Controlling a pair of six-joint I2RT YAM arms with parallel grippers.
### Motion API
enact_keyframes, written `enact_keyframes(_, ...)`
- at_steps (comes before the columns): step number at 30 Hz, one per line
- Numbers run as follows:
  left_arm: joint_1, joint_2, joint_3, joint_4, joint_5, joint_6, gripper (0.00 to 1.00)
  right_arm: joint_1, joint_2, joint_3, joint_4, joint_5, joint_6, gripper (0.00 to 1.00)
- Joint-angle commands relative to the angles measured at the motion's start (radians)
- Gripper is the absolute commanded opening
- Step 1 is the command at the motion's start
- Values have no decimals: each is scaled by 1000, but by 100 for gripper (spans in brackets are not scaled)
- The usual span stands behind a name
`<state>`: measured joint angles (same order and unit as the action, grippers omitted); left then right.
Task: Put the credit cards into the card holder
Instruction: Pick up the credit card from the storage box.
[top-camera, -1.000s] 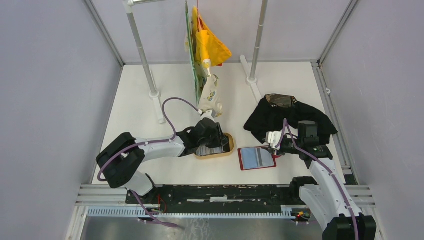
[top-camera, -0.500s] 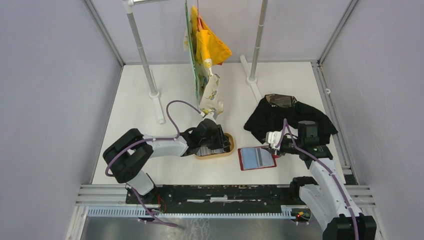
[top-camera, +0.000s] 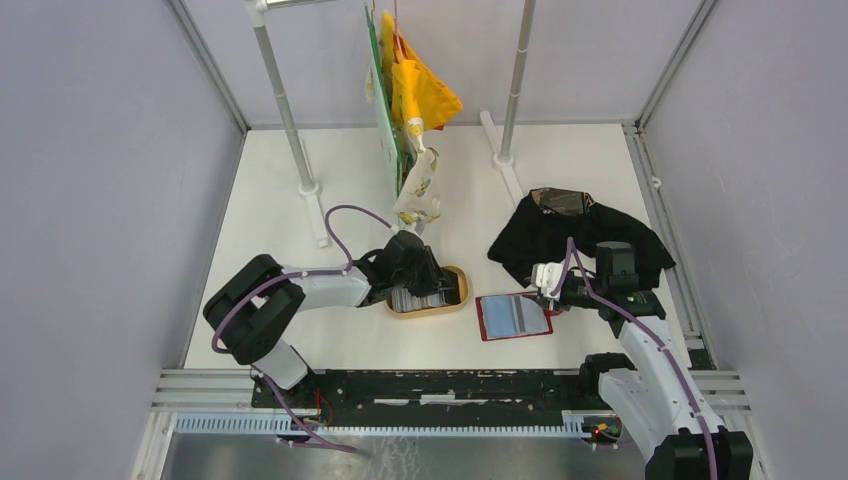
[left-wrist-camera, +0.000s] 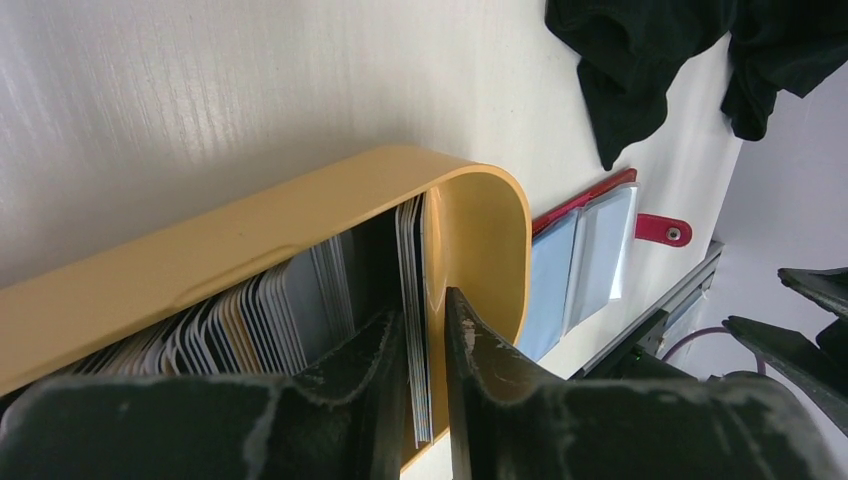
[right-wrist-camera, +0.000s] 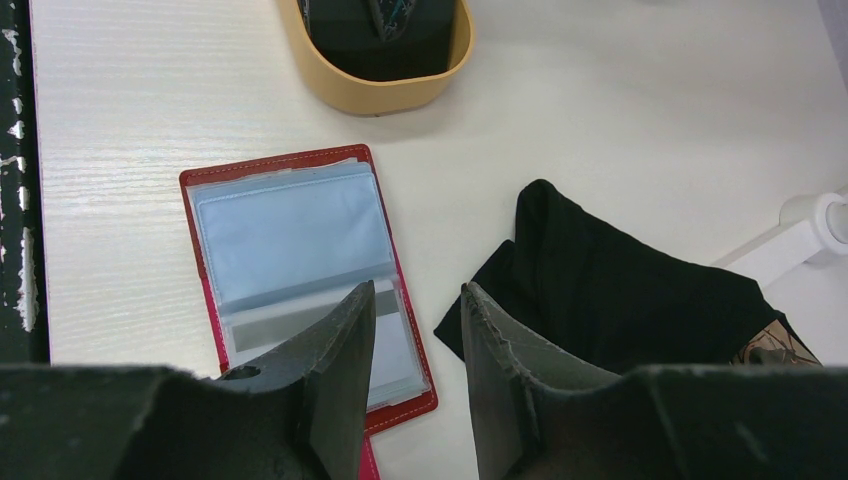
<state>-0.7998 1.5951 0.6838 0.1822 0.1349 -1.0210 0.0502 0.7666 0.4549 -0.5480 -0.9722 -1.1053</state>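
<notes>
The credit cards (left-wrist-camera: 290, 310) stand on edge in a row inside a tan oval tray (left-wrist-camera: 250, 230). My left gripper (left-wrist-camera: 424, 303) reaches into the tray's end, its jaws narrowly apart around a few cards (left-wrist-camera: 415, 250). One finger touches them and a thin gap shows at the other. From above, the left gripper (top-camera: 420, 285) covers part of the tray (top-camera: 457, 300). The red card holder (top-camera: 513, 316) lies open on the table, clear sleeves up. My right gripper (right-wrist-camera: 418, 290) is open and empty, over the holder's (right-wrist-camera: 300, 250) right edge.
A black cloth (top-camera: 570, 235) lies behind and right of the right gripper. Two posts (top-camera: 285, 100) (top-camera: 515, 80) stand at the back, with yellow and patterned cloths (top-camera: 420, 95) hanging between them, just behind the tray. Side walls enclose the table.
My left gripper has moved slightly down. The right arm and the card holder have not moved.
</notes>
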Motion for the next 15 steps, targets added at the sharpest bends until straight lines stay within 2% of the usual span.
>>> enact_keyframes(1, 4, -21, 29, -17, 17, -38, 26, -1, -10, 2, 0, -26, -11, 43)
enact_keyframes(15, 15, -97, 6, -39, 24, -21, 29, -3, -10, 2, -1, -25, -12, 43)
